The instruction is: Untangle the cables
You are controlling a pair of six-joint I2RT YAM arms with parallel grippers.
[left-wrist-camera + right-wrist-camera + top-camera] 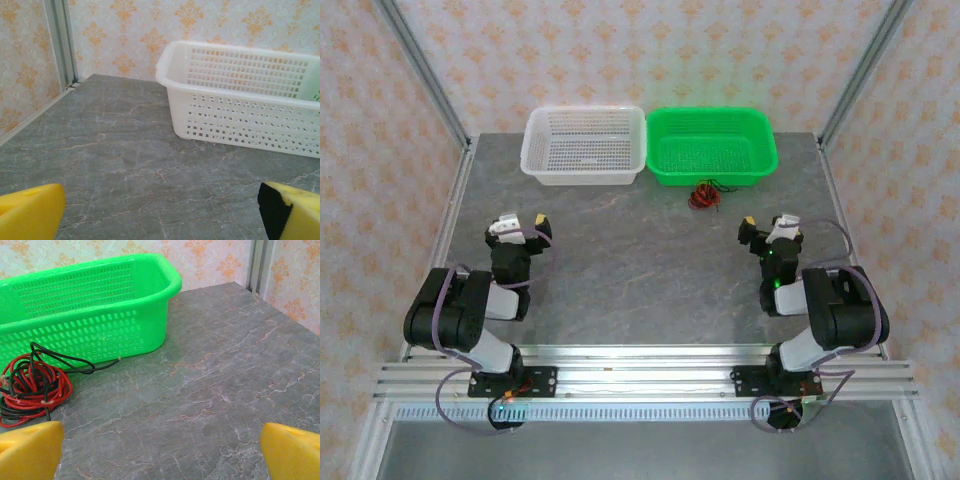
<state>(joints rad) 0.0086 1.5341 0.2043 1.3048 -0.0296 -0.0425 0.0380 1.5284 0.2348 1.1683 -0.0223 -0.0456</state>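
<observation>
We counted one green basket [712, 172], one white basket [582, 172] beside it, one knot of cables [704, 195] before it, left gripper [523, 228] and right gripper [767, 231] spread, arms folded.

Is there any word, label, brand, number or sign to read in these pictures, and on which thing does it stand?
None can be read: the white basket, the green basket, the cables and the table bear no text, and the wallpaper has just an ornament pattern.
</observation>
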